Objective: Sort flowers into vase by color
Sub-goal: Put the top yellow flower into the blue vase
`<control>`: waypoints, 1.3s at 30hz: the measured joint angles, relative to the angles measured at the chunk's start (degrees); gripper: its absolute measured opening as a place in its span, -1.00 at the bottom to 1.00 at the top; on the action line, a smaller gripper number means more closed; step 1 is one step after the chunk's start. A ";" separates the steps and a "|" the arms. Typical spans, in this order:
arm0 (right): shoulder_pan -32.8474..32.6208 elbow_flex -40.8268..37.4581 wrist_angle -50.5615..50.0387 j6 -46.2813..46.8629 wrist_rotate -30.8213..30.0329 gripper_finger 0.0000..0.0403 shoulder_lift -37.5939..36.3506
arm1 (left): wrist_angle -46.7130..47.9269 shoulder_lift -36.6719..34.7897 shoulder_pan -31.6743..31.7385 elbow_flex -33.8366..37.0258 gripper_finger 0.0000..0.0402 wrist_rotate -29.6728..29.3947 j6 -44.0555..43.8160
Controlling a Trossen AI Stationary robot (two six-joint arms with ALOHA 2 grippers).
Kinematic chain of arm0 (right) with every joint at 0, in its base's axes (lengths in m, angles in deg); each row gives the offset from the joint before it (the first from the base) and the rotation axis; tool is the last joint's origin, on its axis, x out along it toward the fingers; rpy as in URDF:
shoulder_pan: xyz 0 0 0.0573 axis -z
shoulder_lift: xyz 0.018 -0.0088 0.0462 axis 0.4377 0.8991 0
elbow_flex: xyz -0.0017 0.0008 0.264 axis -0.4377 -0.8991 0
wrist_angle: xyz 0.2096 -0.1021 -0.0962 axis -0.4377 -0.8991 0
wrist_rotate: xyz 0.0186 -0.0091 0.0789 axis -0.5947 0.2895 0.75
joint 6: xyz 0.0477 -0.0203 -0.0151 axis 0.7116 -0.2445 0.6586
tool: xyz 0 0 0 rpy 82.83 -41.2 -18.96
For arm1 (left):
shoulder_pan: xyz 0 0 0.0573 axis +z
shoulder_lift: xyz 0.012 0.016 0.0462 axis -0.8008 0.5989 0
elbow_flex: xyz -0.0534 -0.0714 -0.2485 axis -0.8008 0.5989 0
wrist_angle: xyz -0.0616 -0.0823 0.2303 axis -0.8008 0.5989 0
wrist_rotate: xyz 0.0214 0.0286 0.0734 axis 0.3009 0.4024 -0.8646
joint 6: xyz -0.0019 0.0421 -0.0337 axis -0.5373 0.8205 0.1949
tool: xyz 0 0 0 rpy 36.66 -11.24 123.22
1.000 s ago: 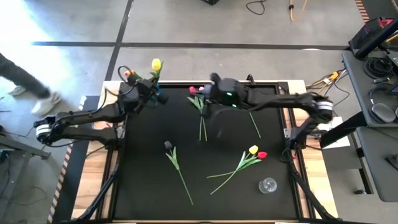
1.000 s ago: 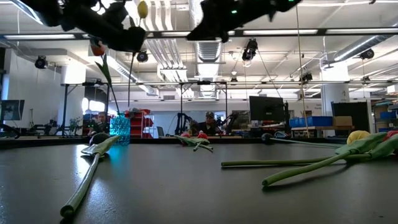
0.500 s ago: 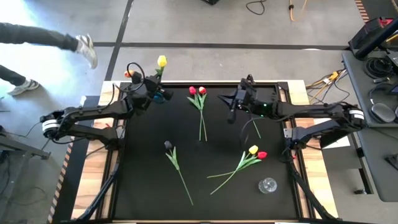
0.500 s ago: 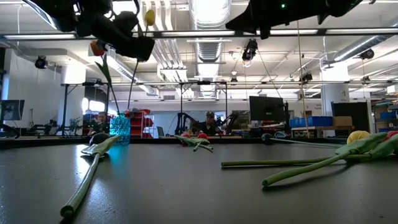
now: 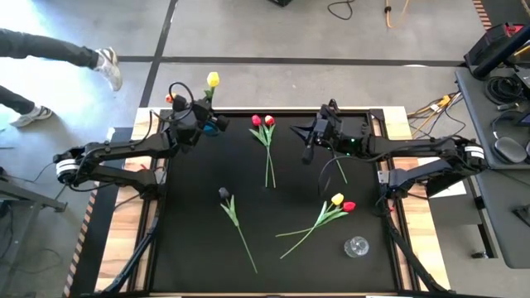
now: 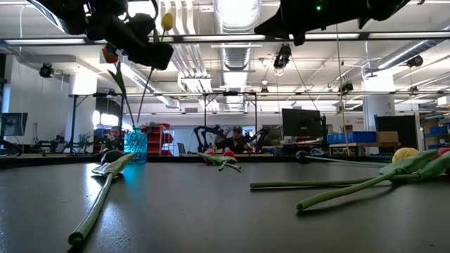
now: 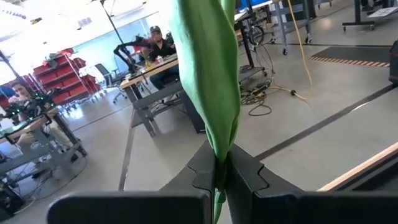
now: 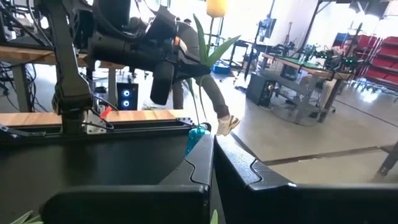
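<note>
My left gripper (image 5: 204, 124) is raised over the table's far-left corner, shut on a yellow tulip (image 5: 213, 79). Right beside it stands a blue vase (image 6: 136, 145), and an orange tulip (image 6: 109, 55) stands with its stem in the vase. My right gripper (image 5: 309, 151) hovers shut over the far middle of the table and touches nothing. Two red tulips (image 5: 262, 122), a dark tulip (image 5: 224, 193), a yellow and red pair (image 5: 341, 202) and another stem (image 5: 335, 168) lie flat on the mat. My left gripper pinches the yellow tulip between its two fingers at a green leaf wrapped around the stem (image 7: 219, 146), well below the head. The fingers come roughly level from the table's left, across the stem. The tulip stands upright, its thin lower stem (image 6: 144, 98) running down to the vase's mouth.
A clear glass vase (image 5: 357, 246) stands near the near-right corner. The black mat's middle between the lying flowers is bare. A person's legs (image 5: 50, 50) pass on the floor beyond the table's left side.
My right arm has drawn back from above the red tulips toward the table's right, staying raised. My left gripper has shifted slightly toward the right and far edge with the yellow tulip still held upright. The person on the floor has walked on.
</note>
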 joint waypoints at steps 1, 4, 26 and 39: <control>0.00 0.00 0.02 0.00 0.00 -0.96 0.00 | 0.22 0.00 0.00 0.00 -1.00 0.02 -0.37; 0.00 0.00 0.02 0.04 0.00 -0.96 0.00 | 1.30 0.00 0.00 -0.01 -1.00 0.02 -1.95; 0.00 0.00 -0.02 0.02 -0.02 -0.96 0.00 | 4.45 0.02 5.04 0.02 -0.94 0.02 -5.56; 0.00 0.00 -0.03 0.04 -0.02 -0.95 0.02 | 5.32 0.02 9.67 0.01 -0.69 3.02 -5.67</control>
